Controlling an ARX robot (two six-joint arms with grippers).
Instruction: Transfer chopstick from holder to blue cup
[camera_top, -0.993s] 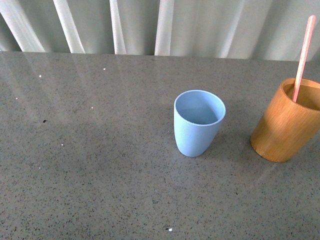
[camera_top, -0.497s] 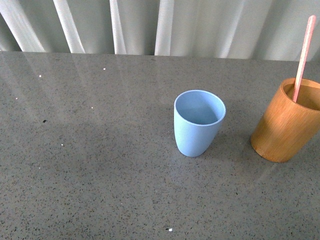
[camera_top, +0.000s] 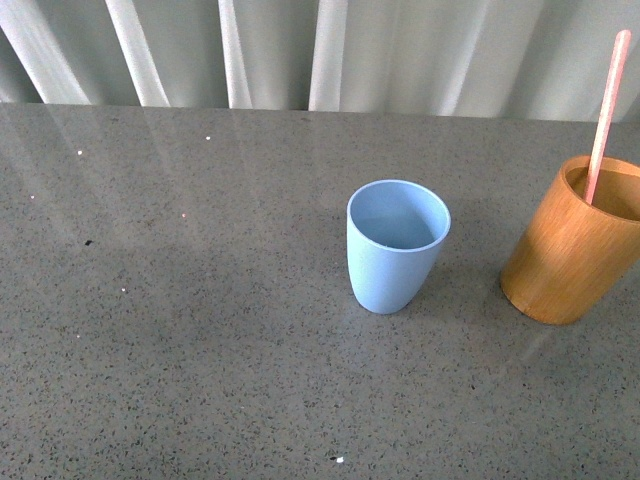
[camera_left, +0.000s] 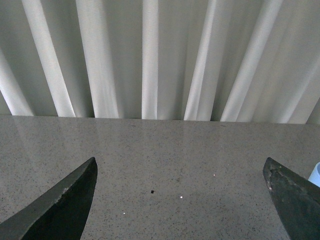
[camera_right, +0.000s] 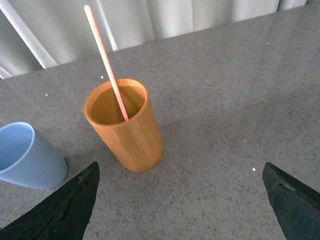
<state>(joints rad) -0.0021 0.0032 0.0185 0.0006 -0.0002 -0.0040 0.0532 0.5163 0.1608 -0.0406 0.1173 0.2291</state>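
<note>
The blue cup (camera_top: 397, 245) stands upright and empty at the middle of the grey table. The orange-brown holder (camera_top: 574, 240) stands at the right edge of the front view with one pink chopstick (camera_top: 606, 110) leaning in it. In the right wrist view the holder (camera_right: 127, 127) with the chopstick (camera_right: 105, 60) stands ahead of my open right gripper (camera_right: 180, 172), and the blue cup (camera_right: 25, 157) is beside it. My left gripper (camera_left: 180, 167) is open over bare table; only the cup's edge (camera_left: 316, 175) shows. Neither gripper shows in the front view.
A white pleated curtain (camera_top: 320, 50) hangs behind the table's far edge. The grey speckled table (camera_top: 180, 330) carries a few small specks.
</note>
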